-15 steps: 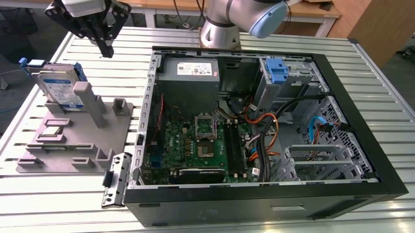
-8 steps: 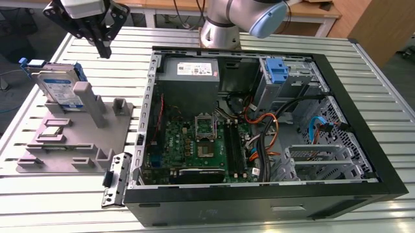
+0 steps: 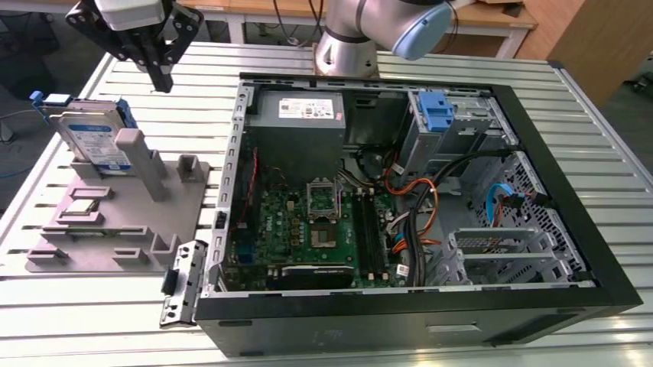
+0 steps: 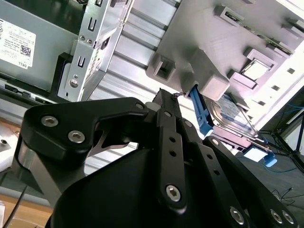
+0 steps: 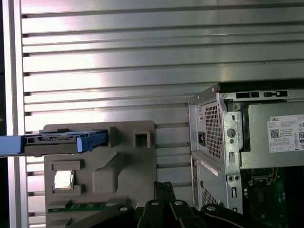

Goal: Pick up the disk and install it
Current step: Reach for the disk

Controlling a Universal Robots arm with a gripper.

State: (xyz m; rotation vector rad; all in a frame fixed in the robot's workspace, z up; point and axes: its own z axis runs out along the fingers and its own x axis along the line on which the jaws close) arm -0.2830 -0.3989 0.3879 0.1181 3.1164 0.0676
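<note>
The disk (image 3: 94, 138) stands on edge in a slot of the grey holder (image 3: 122, 222) at the exterior view's left, silver with a blue-and-white label and blue side rails. My gripper (image 3: 161, 82) hangs above the table, behind and to the right of the disk and apart from it. Its black fingers are shut together with nothing between them. In the first wrist view the disk (image 5: 52, 142) shows edge-on, well off from the gripper (image 5: 164, 186). In the second wrist view the disk (image 4: 232, 114) lies beyond the gripper (image 4: 164, 93).
The open computer case (image 3: 571, 229) lies on the slatted metal table (image 3: 612, 145), at the exterior view's right. Inside are the grey power supply (image 3: 298, 111), a motherboard (image 3: 306, 222), cables and a blue bracket (image 3: 435, 111) in the drive bay. A chip (image 3: 82, 206) rests on the holder.
</note>
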